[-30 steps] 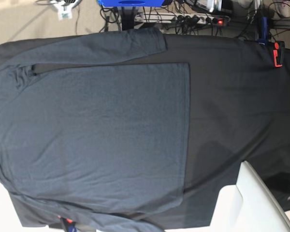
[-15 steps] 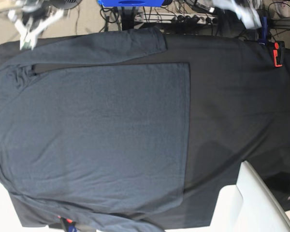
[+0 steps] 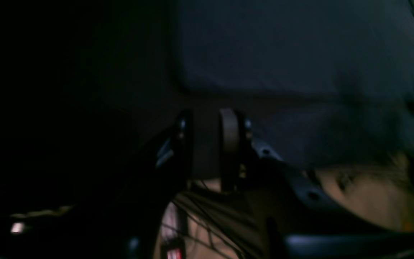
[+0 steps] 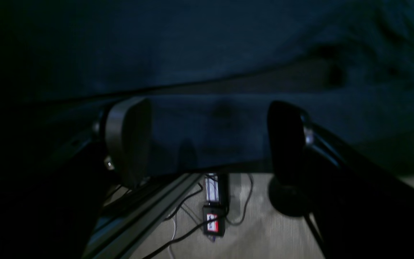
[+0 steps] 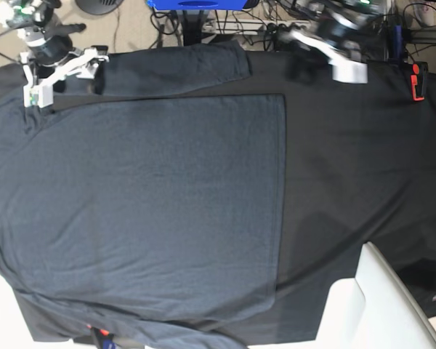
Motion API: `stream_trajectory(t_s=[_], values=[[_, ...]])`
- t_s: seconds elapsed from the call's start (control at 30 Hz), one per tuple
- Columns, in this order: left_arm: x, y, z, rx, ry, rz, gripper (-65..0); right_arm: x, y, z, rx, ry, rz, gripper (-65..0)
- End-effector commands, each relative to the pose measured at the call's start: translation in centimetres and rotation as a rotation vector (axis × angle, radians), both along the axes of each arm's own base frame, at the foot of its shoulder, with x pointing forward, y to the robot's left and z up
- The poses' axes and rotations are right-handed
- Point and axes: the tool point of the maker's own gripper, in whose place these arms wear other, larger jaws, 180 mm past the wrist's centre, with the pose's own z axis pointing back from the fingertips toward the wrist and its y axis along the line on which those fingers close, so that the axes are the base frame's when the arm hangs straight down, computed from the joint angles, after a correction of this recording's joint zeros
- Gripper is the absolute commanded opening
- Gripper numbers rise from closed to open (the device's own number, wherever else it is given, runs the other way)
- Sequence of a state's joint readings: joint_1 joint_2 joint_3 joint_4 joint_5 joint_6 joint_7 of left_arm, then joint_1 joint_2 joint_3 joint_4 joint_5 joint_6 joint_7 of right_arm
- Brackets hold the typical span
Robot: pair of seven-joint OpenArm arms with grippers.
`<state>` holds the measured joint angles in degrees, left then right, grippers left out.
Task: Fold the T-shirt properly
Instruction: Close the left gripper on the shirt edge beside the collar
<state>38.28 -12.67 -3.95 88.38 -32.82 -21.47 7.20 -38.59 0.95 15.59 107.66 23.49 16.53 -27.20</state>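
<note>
- Black cloth point(image 5: 363, 167) covers my table from edge to edge, with cables and a power strip on the floor beyond its far edge.
- I see the T-shirt point(image 5: 145, 211) spread flat on that cloth, filling the base view's left and middle, its body smooth and one long sleeve point(image 5: 167, 69) lying along the far edge.
- My right gripper point(image 5: 58, 76) hangs over the shoulder end of that sleeve; its wrist view shows the fingers point(image 4: 128, 138) spread wide with nothing between them.
- My left gripper point(image 5: 327, 54) sits over bare cloth beyond the cuff; its jaws stand slightly parted, holding nothing.
- I judge no fold made yet: sleeves and body all remain to be folded.
</note>
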Motion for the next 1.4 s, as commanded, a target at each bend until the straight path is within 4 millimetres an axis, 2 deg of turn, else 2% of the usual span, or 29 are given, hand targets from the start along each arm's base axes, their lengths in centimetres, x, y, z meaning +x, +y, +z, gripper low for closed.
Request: stream_trajectory(t_s=[0.0, 0.07, 0.13, 0.2, 0.3, 0.47, 0.53, 0.63, 0.87, 0.97, 1.03, 1.13, 1.2, 1.23, 1.37], values=[[0.7, 0.8, 0.5, 0.012, -0.031, -0.009, -52.7, 0.4, -0.3, 0.8, -0.007, -0.035, 0.007, -17.6], [1.0, 0.9, 0.0, 0.009, -0.024, -0.009, -56.8, 0.4, -0.3, 0.9, -0.006, -0.039, 0.019, -17.6], [1.3, 0.3, -0.3, -0.016, -0.027, -0.01, -65.0, 0.4, -0.2, 0.9, -0.005, -0.039, 0.027, -17.6], [1.3, -1.2, -0.4, -0.066, -0.032, -0.05, -65.0, 0.4, -0.2, 0.9, -0.005, -0.039, 0.027, -17.6], [0.1, -2.7, -0.5, -0.136, -0.028, -0.111, -65.0, 0.4, -0.2, 0.8, -0.004, -0.037, 0.026, -17.6], [-1.0, -2.2, -1.5, -0.14, 0.009, -0.103, -65.0, 0.2, -0.2, 0.7, -0.003, -0.031, 0.025, -17.6], [-1.1, -2.6, -1.4, -0.151, 0.008, -0.092, -64.7, 0.2, -0.2, 0.6, -0.005, -0.031, 0.026, -17.6], [-1.5, -2.7, -1.4, -0.152, 0.014, -0.092, -57.1, 0.2, -0.2, 0.6, -0.005, -0.031, 0.026, -17.6], [-1.4, -3.1, -0.3, -0.156, -0.011, -0.106, -56.8, 0.0, -0.3, -0.1, 0.001, -0.014, 0.02, -17.6], [-1.2, -3.3, 0.0, -0.159, -0.022, -0.107, -54.5, -0.3, -0.4, -0.7, 0.007, 0.005, 0.015, -17.6], [-1.2, -3.3, 0.0, -0.159, -0.02, -0.107, -48.4, -0.4, -0.4, -0.7, 0.007, 0.006, 0.014, -17.6], [-1.2, -3.3, 0.0, -0.159, -0.02, -0.107, -31.9, -0.4, -0.4, -0.7, 0.007, 0.006, 0.014, -17.6], [-1.4, -3.2, -0.2, -0.159, -0.014, -0.105, -23.7, -0.4, -0.4, -0.7, 0.007, 0.006, 0.014, -17.6], [-1.3, -3.2, -0.2, -0.159, -0.014, -0.105, -22.9, -0.3, -0.4, -0.7, 0.007, 0.005, 0.015, -17.6], [-1.0, -3.7, -0.1, -0.167, -0.021, -0.112, -27.2, -0.3, -0.3, -0.7, 0.008, 0.005, 0.016, -17.6]])
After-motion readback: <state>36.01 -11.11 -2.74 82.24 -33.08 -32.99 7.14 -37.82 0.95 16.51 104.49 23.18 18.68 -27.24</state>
